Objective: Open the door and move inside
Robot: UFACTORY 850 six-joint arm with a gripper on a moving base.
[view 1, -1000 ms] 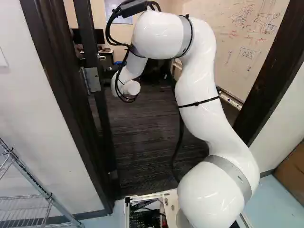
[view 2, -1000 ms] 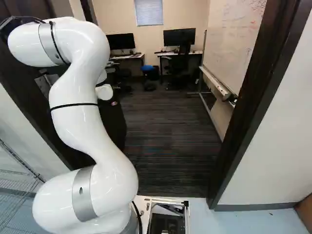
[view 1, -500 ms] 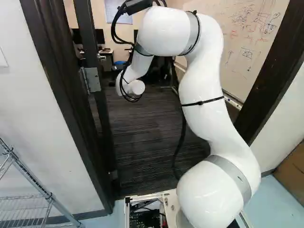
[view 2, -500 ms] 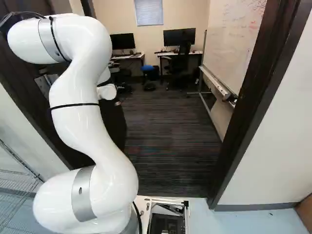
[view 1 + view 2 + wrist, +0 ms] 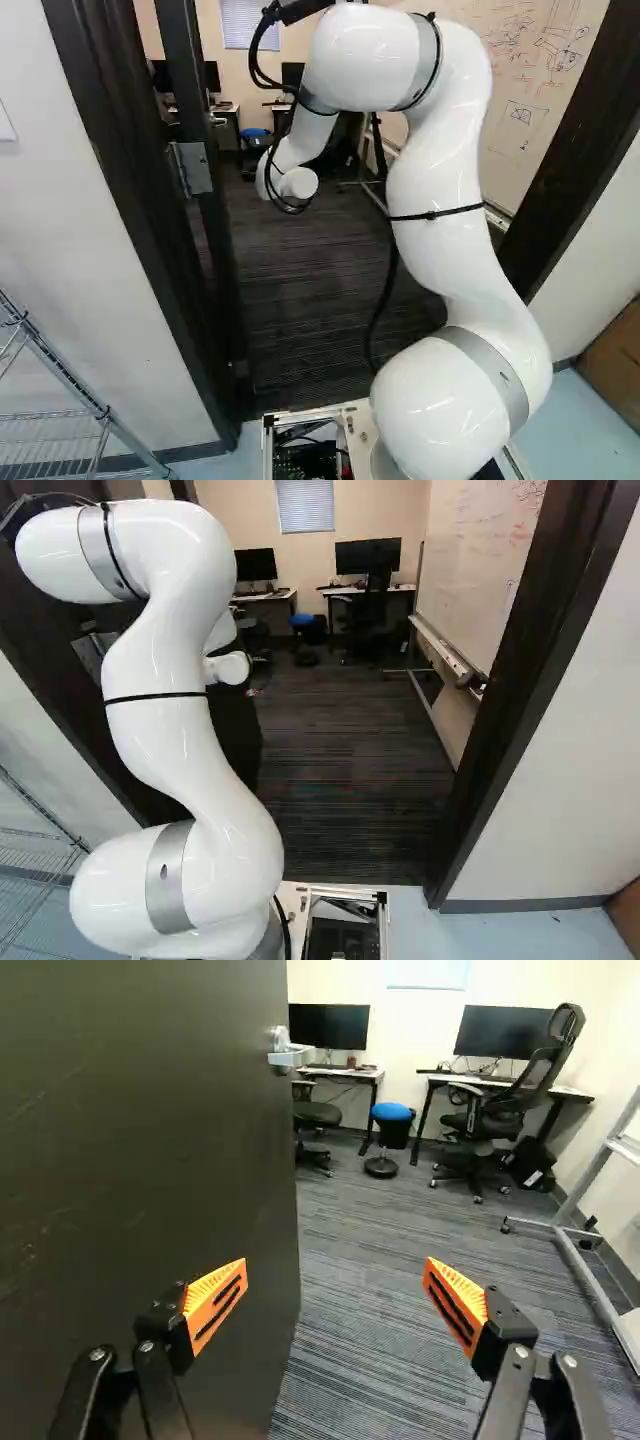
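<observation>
Wire shelving [image 5: 70, 377], at left in the left base view; whiteboard [image 5: 475, 570], at right in the right base view; blue-seated stool [image 5: 392, 1112], between two tabletops [image 5: 360, 1074], each bearing a monitor [image 5: 328, 1027].

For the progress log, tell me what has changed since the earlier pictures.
The arm has shifted its wrist end right in both base views. The base, door frame and whiteboard stayed put. The gripper is open; no earlier wrist view shows whether that changed.
</observation>
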